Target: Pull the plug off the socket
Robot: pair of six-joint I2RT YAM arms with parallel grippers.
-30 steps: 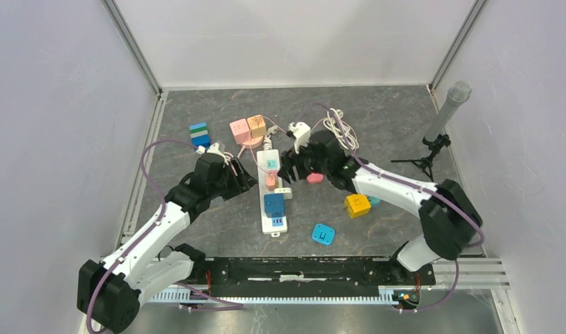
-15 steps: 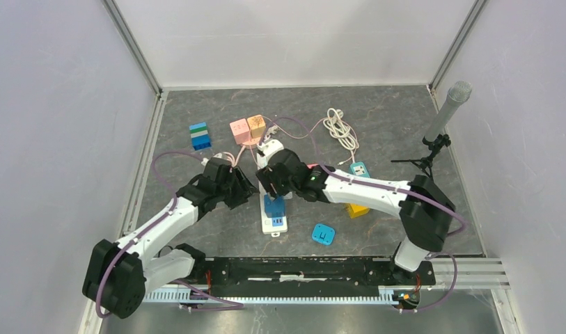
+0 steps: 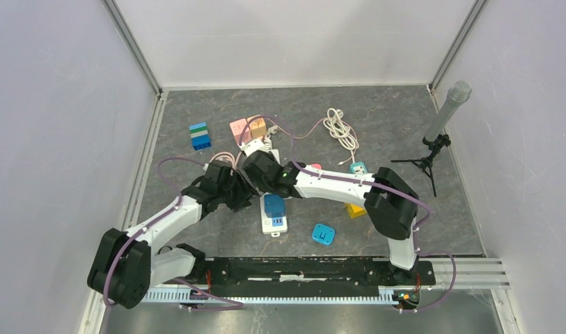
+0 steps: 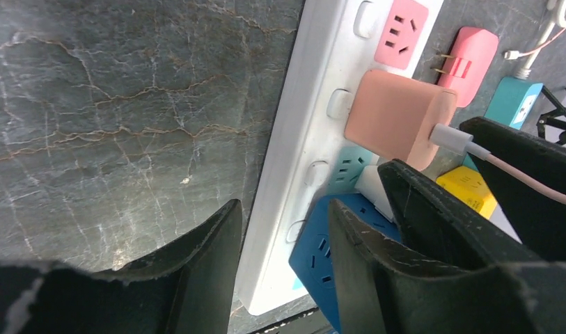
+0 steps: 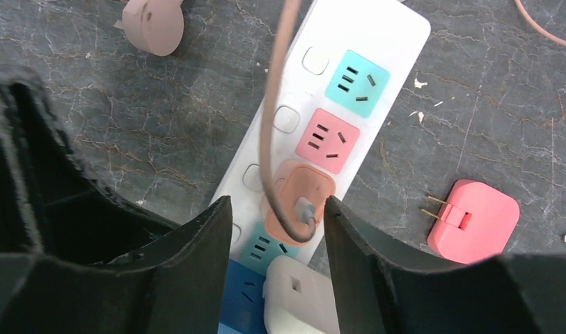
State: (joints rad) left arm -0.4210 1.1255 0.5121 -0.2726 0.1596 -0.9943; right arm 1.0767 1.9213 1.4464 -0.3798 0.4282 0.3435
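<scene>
A white power strip [image 3: 276, 223] lies mid-table. In the right wrist view the strip [image 5: 377, 42] carries a salmon plug [image 5: 301, 202] with a pink cable, a white plug [image 5: 294, 303] and a blue adapter [image 5: 241, 299]. My right gripper [image 5: 278, 205] is open above the strip, one finger on each side of the salmon plug. My left gripper [image 4: 283, 209] is open and straddles the strip's [image 4: 315, 139] left edge beside the blue adapter [image 4: 328, 250]. The salmon plug [image 4: 398, 115] sits just beyond it. In the top view both grippers [image 3: 244, 198] [image 3: 260, 182] meet at the strip.
A loose pink plug [image 5: 475, 223] lies right of the strip. Around it are a round plug [image 5: 153, 21], yellow cube [image 3: 355, 209], blue square adapter [image 3: 324, 234], teal adapter [image 3: 360, 168], pink and orange cubes [image 3: 240, 129], striped block [image 3: 199, 136], coiled white cable [image 3: 340, 129] and microphone stand [image 3: 443, 115].
My right gripper has swung left and nearer, from just right of the strip to above the salmon plug. My left gripper has shifted slightly nearer along the strip.
</scene>
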